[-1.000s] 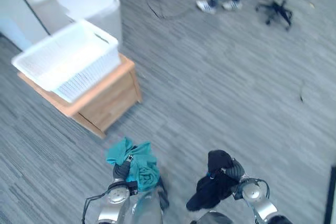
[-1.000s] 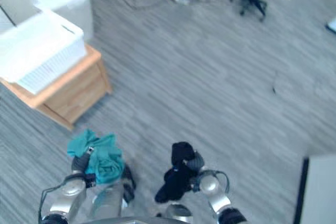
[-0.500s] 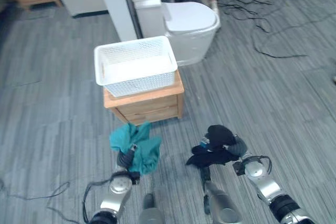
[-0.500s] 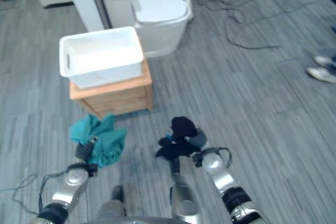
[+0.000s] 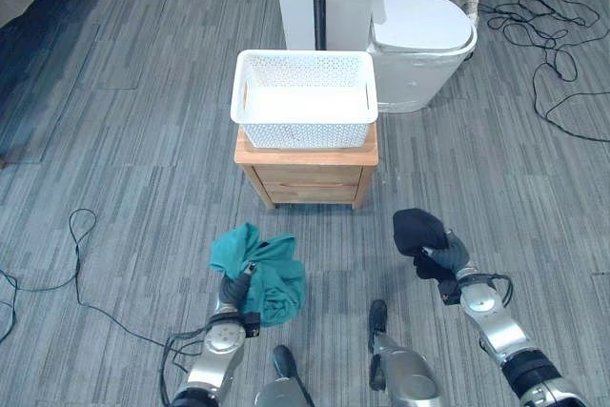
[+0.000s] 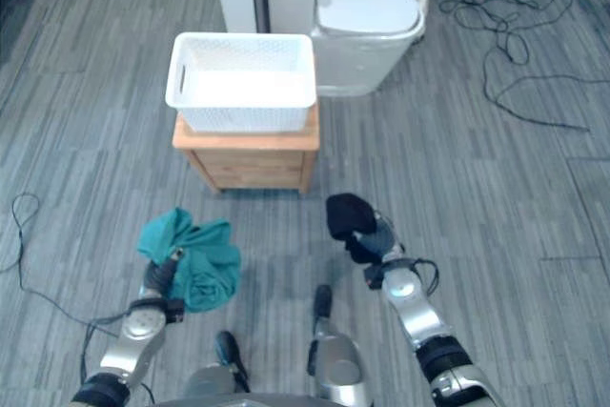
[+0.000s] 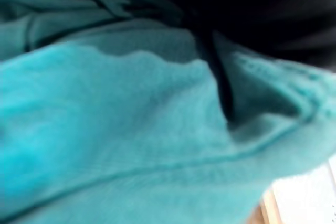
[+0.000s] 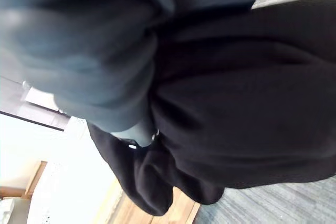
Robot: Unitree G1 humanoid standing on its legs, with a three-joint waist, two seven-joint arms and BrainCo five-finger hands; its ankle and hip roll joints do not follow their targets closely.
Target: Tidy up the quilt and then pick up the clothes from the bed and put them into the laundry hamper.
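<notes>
Ahead of you the white hamper (image 5: 305, 97) sits on a wooden nightstand (image 5: 307, 174), well apart. Left hand (image 5: 232, 289) clutches teal clothes (image 5: 262, 268), right hand (image 5: 444, 254) clutches a black garment (image 5: 416, 232). Loose folds could slip or miss the rim.

Looks like a lab mock-up: a toilet (image 5: 419, 35) is set on grey office carpet (image 5: 124, 169), cables (image 5: 562, 73) are strewn at upper right.
</notes>
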